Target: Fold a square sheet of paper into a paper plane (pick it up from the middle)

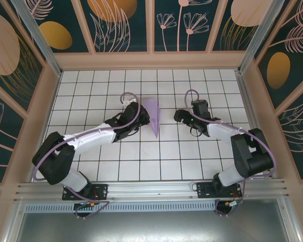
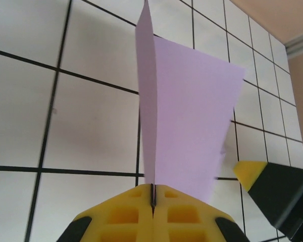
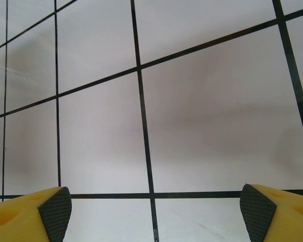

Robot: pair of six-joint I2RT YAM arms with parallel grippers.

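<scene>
You find left fingers (image 2: 123, 214) clamped on the paper plane (image 2: 192, 116), frame centre | right fingers (image 3: 25, 217) apart, bottom corners, above the tiled counter (image 3: 217, 126).

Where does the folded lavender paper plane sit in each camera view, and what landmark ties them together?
Top external: the pointed lavender-purple paper plane sits centre, tip toward the arms, at the left hand.
Left wrist: upright mid-frame, pinched in the shut left hand.
Right wrist: the white tiled table between the fingertips of the open right hand.
Shared landmark: the table's black grid lines.
</scene>
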